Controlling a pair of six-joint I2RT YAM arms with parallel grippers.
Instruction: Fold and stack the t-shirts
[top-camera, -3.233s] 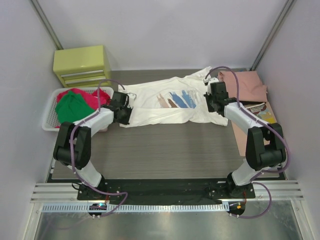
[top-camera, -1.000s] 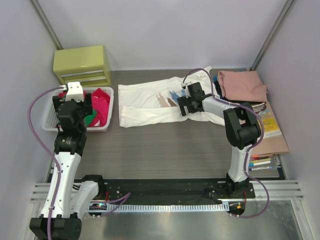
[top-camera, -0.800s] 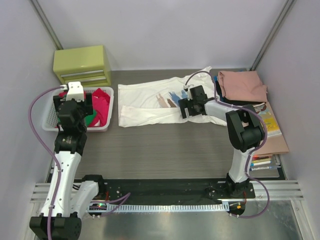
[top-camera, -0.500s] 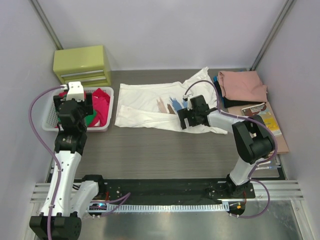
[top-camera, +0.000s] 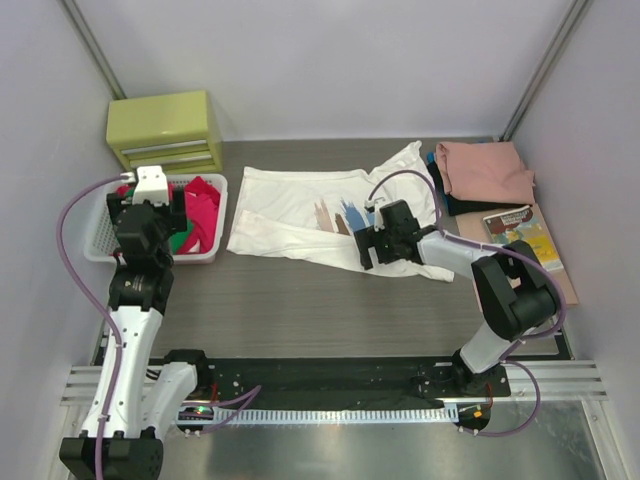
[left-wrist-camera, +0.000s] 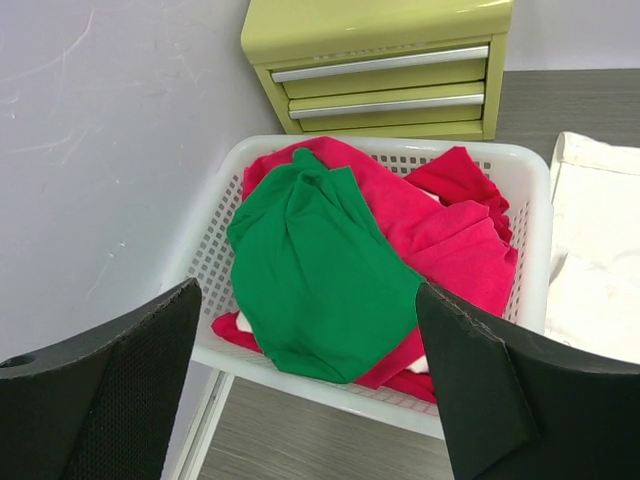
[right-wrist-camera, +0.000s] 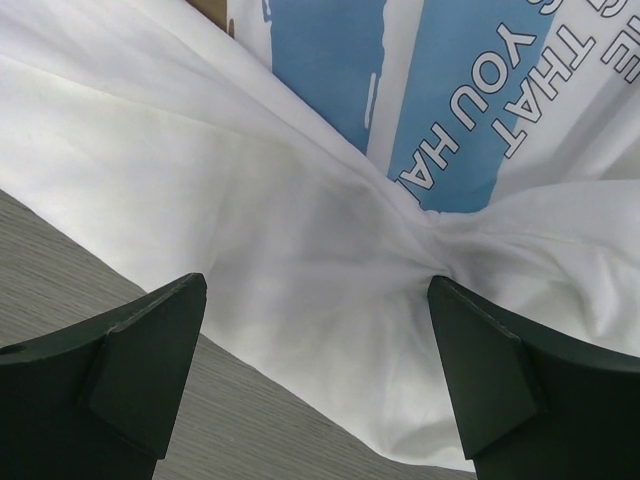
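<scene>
A white slotted basket (left-wrist-camera: 530, 215) is being seen at the left edge of the surface (top-camera: 300, 300). A green t-shirt (left-wrist-camera: 310, 270) is being carried in it, on top of red and magenta cloth (left-wrist-camera: 450, 240). How many shirts are making up that cloth cannot be told. The left gripper (left-wrist-camera: 308, 300) is being held above the basket, with its jaws wide apart and nothing between them. A yellow-green drawer cabinet (top-camera: 165, 128) is being seen just behind the basket, at the far left corner, with its drawers shut.

The surface is dark grey with a wood grain. A white t-shirt (top-camera: 300, 210) with blue, brown and pink brush strokes and printed letters is being spread across its middle, nearer the far edge, creased and partly folded over. The right gripper (right-wrist-camera: 315, 290) is being held low over the near right part of this shirt. Its jaws are wide apart and are clamping nothing, and the cloth is bunching into a crease just beyond them.

At the far right corner a folded salmon-pink t-shirt (top-camera: 485, 170) is being borne on black cloth (top-camera: 452, 206). A thin book (top-camera: 520, 222) is being seen just in front of that stack, lying on a brown sheet (top-camera: 562, 280) along the right edge. The surface is being enclosed by plain pale walls (top-camera: 350, 60) at the left, the right and the back.
</scene>
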